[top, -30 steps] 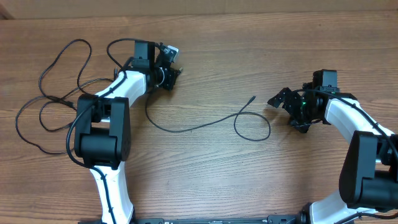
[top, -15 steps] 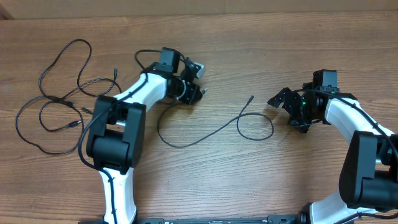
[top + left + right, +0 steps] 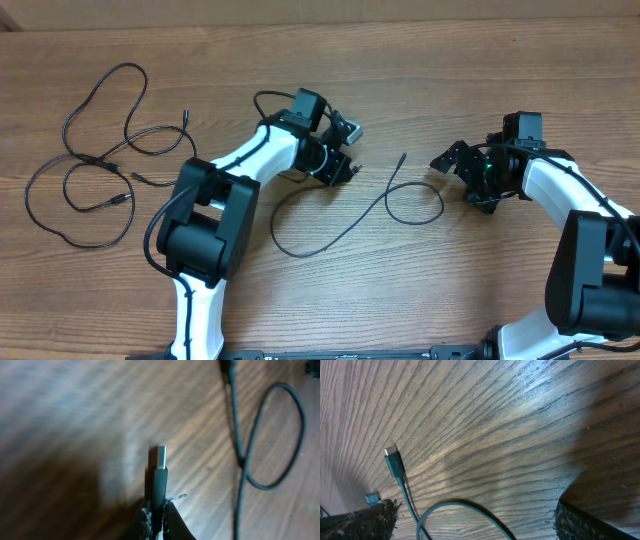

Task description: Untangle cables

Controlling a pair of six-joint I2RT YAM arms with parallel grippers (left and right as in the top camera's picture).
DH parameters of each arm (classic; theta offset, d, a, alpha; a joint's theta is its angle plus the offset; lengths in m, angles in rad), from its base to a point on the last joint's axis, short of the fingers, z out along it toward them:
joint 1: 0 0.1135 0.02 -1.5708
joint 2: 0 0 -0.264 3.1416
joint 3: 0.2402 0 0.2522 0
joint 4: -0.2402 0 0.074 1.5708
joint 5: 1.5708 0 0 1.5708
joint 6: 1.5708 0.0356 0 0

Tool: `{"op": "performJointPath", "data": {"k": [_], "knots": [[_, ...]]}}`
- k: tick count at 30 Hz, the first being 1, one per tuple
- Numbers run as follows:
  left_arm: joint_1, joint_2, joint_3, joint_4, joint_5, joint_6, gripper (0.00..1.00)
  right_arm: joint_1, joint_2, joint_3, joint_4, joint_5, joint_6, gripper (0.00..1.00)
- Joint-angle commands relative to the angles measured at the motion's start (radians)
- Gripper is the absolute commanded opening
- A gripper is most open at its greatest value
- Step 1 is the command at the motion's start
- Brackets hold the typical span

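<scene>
My left gripper [image 3: 346,166] is shut on the USB plug [image 3: 160,475] of one black cable and holds it just above the table's middle. From that plug the cable trails across the wood and curls into a loop [image 3: 415,222]. Its small far plug [image 3: 403,157] lies beside my right gripper [image 3: 455,180]. In the left wrist view the plug sticks up from between the fingers [image 3: 172,522], and the loop [image 3: 295,435] lies at the right. My right gripper [image 3: 480,522] stands open above the loop [image 3: 455,506] and the far plug [image 3: 393,460]. The other cables [image 3: 100,160] lie loosely tangled at the far left.
The wooden table [image 3: 420,70] runs to a brown strip along the back edge. My left arm [image 3: 255,155] stretches across the table between the tangle and the held cable. The right arm [image 3: 560,190] rests at the right side.
My left gripper has carried the USB plug to the right, away from the tangle, and dragged its cable along. The loop shifted slightly right, the far plug slightly left. The right arm has not moved.
</scene>
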State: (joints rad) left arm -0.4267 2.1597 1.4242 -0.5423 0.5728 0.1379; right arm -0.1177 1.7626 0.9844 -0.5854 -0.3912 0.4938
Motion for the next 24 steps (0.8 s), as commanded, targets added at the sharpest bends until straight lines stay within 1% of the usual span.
{"op": "performJointPath", "data": {"k": [1, 6, 9, 12, 17, 24], "knots": [[-0.024, 0.028, -0.029, -0.015, 0.037, -0.066, 0.06, 0.001, -0.006, 0.003, 0.004, 0.032, -0.005, 1.00], [-0.025, 0.028, -0.023, -0.021, 0.137, -0.108, 0.07, 0.001, -0.006, 0.003, 0.004, 0.032, -0.005, 1.00], [-0.025, 0.027, -0.012, -0.022, 0.163, -0.151, 0.08, 0.001, -0.006, 0.003, 0.004, 0.032, -0.005, 1.00], [-0.025, 0.015, -0.006, -0.022, 0.164, -0.189, 0.11, 0.001, -0.006, 0.003, 0.004, 0.032, -0.005, 1.00], [-0.025, -0.035, -0.002, -0.022, 0.153, -0.191, 0.15, 0.001, -0.006, 0.003, 0.004, 0.032, -0.005, 1.00], [-0.026, -0.120, -0.002, -0.026, 0.070, -0.198, 0.19, 0.001, -0.006, 0.003, 0.004, 0.032, -0.005, 1.00]]}}
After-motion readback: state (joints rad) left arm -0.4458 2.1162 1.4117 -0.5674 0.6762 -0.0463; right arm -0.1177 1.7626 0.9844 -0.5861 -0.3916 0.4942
